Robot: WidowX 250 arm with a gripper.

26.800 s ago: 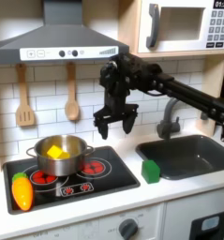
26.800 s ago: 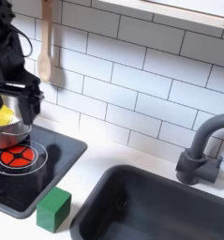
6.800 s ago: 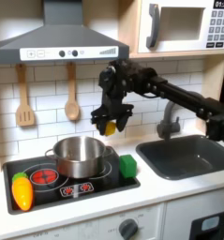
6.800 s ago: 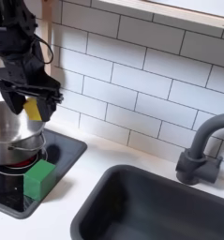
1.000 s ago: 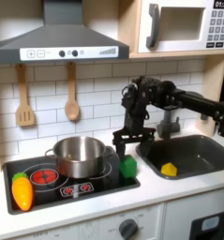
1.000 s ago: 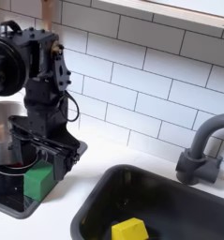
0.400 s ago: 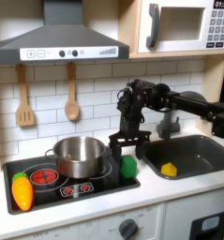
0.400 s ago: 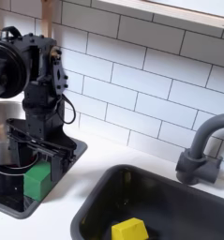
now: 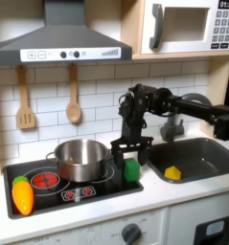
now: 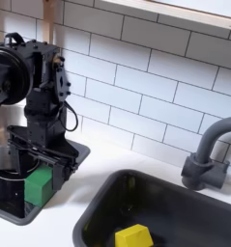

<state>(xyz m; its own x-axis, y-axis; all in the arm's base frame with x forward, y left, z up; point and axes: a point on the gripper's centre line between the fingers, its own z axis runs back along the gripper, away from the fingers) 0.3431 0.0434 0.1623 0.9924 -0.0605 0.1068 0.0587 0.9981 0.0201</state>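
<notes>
In the first exterior view, going left to right: an orange carrot [image 9: 23, 194] lies at the stove's [image 9: 76, 193] left edge, then a steel pot [image 9: 80, 159]. The claw [image 9: 130, 151], fingers spread, has sunk lower over the last second and now sits around the green block [image 9: 131, 170] beside the pot, not yet gripping it. The yellow block [image 9: 172, 172] rests in the sink [image 9: 194, 156], so 1 piece is already delivered.

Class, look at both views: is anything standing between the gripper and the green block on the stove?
Nothing visible does. The open gripper sits around the green block at the stove's right edge; the pot stands beside it on the first exterior view's left.
</notes>
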